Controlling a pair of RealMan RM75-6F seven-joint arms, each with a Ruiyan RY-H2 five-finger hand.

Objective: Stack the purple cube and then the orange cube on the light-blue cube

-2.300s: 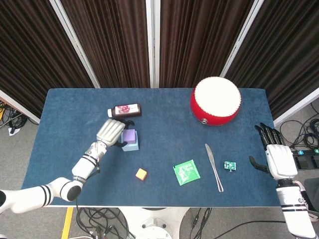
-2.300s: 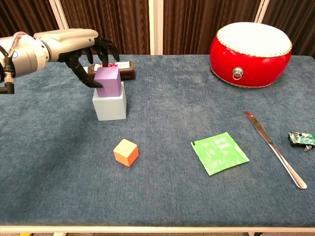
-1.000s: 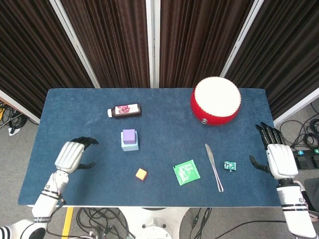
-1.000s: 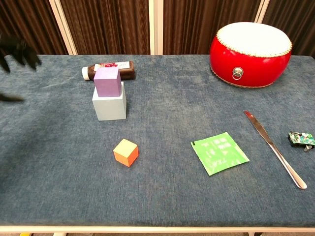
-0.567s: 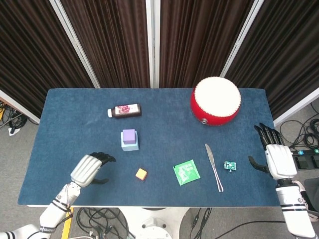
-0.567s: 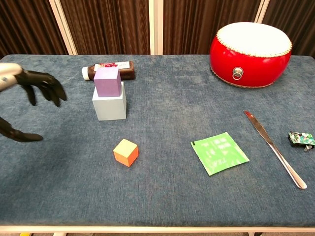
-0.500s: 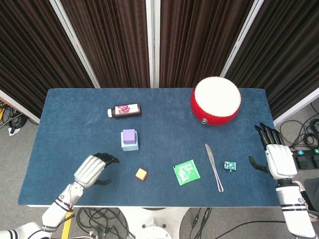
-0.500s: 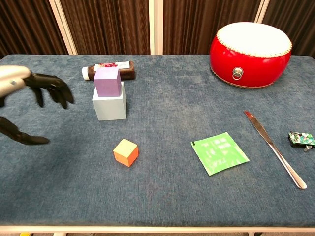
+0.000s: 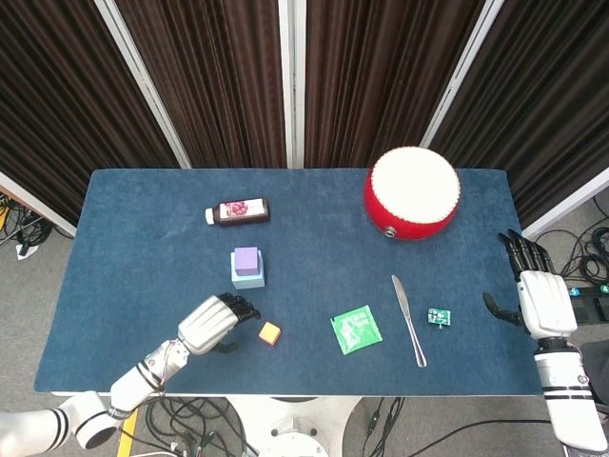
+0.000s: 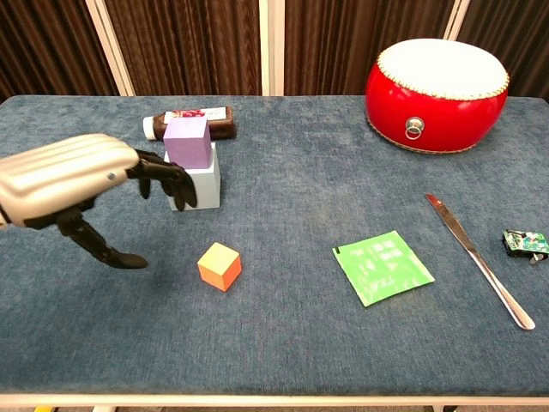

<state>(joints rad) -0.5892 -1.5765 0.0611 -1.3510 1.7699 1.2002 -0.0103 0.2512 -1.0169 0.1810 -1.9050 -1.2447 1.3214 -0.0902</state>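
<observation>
The purple cube [image 9: 246, 258] [image 10: 187, 141] sits on top of the light-blue cube [image 9: 249, 279] [image 10: 202, 187] at the table's left centre. The orange cube [image 9: 270, 332] [image 10: 220, 265] lies alone on the cloth in front of that stack. My left hand [image 9: 215, 321] [image 10: 73, 182] hovers just left of the orange cube, open, fingers spread and holding nothing; in the chest view it covers part of the light-blue cube. My right hand [image 9: 537, 297] stays open by the table's right edge, seen only in the head view.
A dark bottle [image 9: 238, 211] lies behind the stack. A red drum [image 9: 412, 192] stands at the back right. A green packet [image 9: 357, 329], a knife [image 9: 409, 319] and a small green part [image 9: 439, 316] lie on the right half.
My left hand let go of the purple cube, swung out to the left edge, then came back right to just beside the orange cube. The right hand barely shifted.
</observation>
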